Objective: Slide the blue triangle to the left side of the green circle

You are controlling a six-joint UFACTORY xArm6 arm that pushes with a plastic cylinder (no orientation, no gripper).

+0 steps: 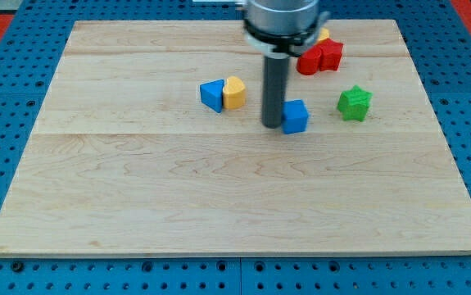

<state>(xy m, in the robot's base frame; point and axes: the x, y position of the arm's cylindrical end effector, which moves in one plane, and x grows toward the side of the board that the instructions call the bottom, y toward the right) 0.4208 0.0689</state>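
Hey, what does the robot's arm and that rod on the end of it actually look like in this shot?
Only the arm's lower end shows at the view's top: a round silver-grey housing ringed by a black band. From it hangs a straight, smooth, dark grey cylindrical rod, ending in my tip. No cables, labels or markings are visible.

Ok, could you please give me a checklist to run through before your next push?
1. My tip in sight on the board: ok.
2. Tip against the near blue block, on its view-left side: ok.
3. That block is the triangle: no; a second blue block sits beside the yellow block.
4. Green block lies to the view's right of both: ok.
5. Its left side free: ok.
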